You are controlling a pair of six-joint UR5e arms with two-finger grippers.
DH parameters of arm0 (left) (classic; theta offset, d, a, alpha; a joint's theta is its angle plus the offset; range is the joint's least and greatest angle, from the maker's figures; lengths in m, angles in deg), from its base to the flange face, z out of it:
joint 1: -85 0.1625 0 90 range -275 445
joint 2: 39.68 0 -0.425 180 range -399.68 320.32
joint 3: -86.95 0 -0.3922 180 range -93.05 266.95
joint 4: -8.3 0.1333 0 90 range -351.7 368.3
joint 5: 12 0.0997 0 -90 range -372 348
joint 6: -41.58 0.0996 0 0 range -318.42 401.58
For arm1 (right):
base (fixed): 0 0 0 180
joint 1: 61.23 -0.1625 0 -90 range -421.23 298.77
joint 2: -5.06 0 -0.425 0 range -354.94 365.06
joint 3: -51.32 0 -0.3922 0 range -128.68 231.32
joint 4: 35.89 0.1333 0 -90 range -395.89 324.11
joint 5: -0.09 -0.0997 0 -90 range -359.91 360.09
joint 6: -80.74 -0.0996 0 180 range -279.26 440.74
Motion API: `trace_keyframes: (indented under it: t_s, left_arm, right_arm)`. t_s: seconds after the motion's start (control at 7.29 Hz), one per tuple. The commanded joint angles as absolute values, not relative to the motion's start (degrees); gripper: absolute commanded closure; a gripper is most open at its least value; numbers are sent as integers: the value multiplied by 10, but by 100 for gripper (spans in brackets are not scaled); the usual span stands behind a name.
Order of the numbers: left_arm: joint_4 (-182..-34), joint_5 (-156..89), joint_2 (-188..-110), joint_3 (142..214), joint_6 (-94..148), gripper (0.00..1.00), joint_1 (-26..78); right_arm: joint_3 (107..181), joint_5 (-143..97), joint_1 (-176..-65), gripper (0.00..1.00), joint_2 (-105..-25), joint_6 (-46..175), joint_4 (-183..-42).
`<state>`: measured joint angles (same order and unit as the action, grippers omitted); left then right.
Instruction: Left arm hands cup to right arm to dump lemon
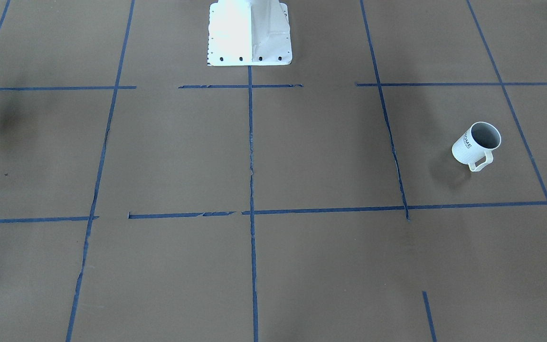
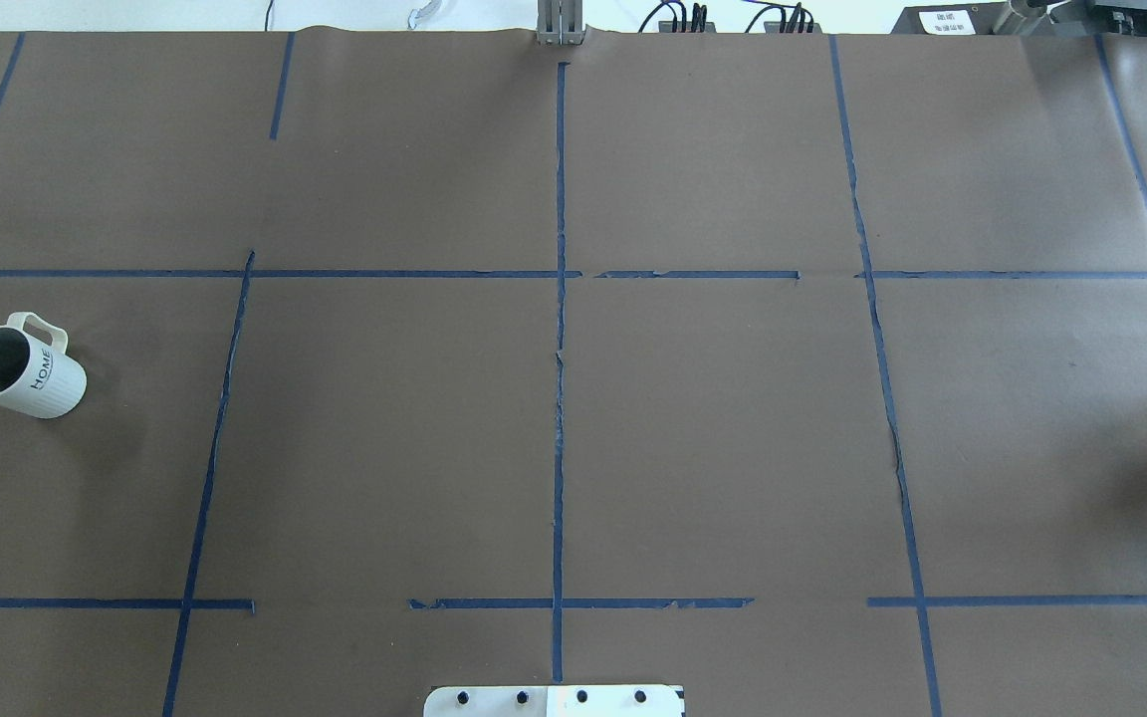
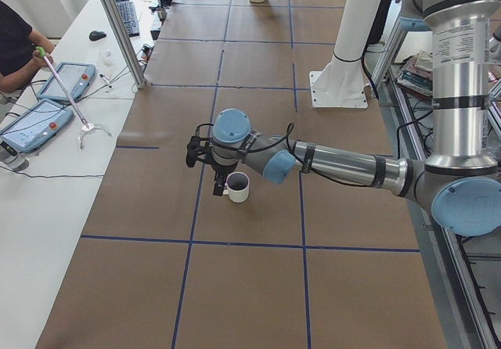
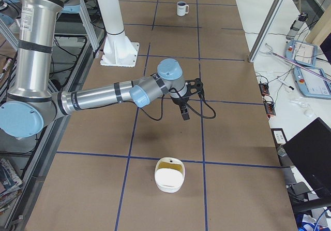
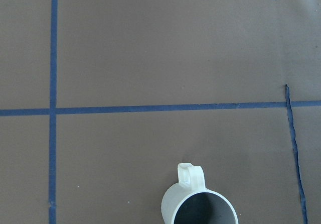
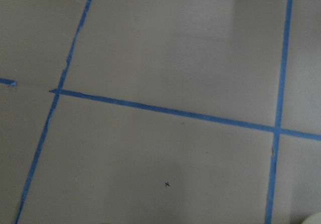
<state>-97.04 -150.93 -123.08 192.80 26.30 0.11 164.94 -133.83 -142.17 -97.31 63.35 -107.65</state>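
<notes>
The cup (image 2: 18,368) stands upright at the left end of the table (image 2: 573,418), handle turned away from the robot. The left gripper (image 3: 217,183) hangs just beside it, and the right gripper (image 4: 184,112) hovers well apart. Both grippers' fingers are apart.

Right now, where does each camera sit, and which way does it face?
Front-facing: across the table, facing the robot, steeply down; shows base and cup.
Overhead: behind the robot, looking forward and down; base edge only.
Exterior left: table's left end; left arm, near, by the cup.
Exterior right: opposite end; right arm, near.
Left wrist: down on the cup; no body shows.
Right wrist: down on the table; no body.
Front-facing and overhead share the cup.
</notes>
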Motion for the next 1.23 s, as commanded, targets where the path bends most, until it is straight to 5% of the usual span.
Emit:
trace_keyframes:
  t_s: [0.0,1.1]
  left_arm:
    - [-829,-1510,-1231,1926,438,0,-57]
    - [-755,-1509,-1169,1935,498,0,-59]
  right_arm:
    - [1659,-1392,-1472,0,-1044,693,-1119]
    - [1687,-1401,-1493,0,-1107,853,-1267]
